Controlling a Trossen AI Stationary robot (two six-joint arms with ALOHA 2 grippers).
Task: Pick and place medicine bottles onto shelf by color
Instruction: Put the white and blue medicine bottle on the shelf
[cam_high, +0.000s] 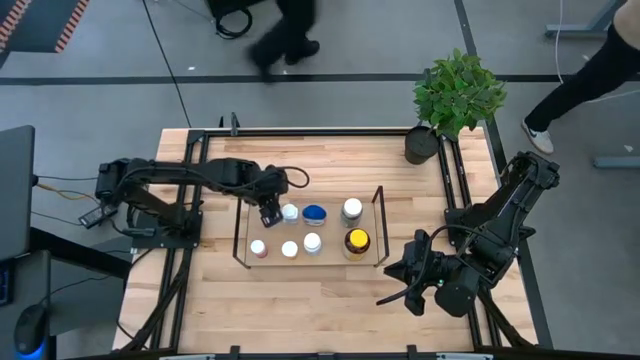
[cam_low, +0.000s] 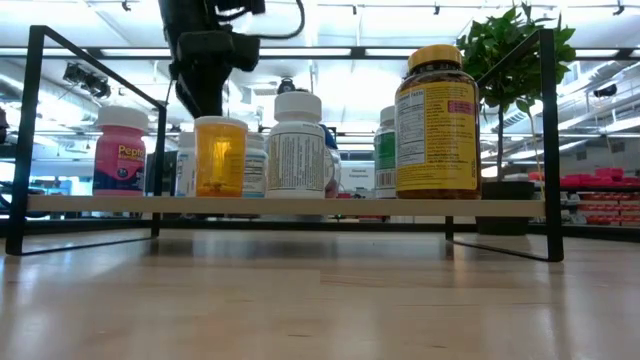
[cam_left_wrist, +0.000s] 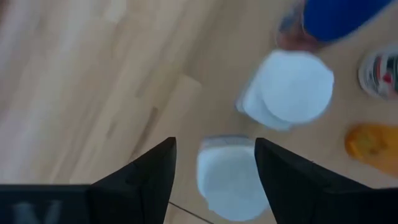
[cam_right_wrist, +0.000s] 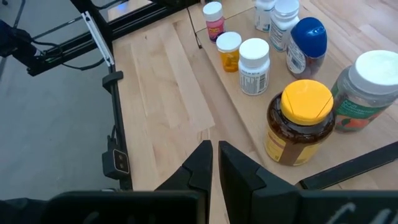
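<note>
Nearly every medicine bottle stands on the shelf (cam_high: 240, 238) already, in two rows: a pink bottle (cam_high: 258, 247), an orange vial (cam_high: 289, 249) and a white-labelled bottle (cam_high: 313, 242) in the nearer row, with the amber bottle (cam_high: 357, 242) at its end; a blue-capped bottle (cam_high: 314, 213) and a green-labelled one (cam_high: 351, 209) stand behind.

The left pincer (cam_high: 272, 212) hangs over the shelf's back corner, its fingers spread either side of a white-capped bottle (cam_left_wrist: 225, 180) — whether they touch it, I cannot tell.

By my reading, this is the last placement.

Room is tight: another white cap (cam_left_wrist: 292, 87) stands just beside the pincer, and the upright end frame is near.

The right pincer (cam_high: 392, 277) waits over bare bench (cam_high: 300, 310), fingers pressed together, well apart from the bottles.
</note>
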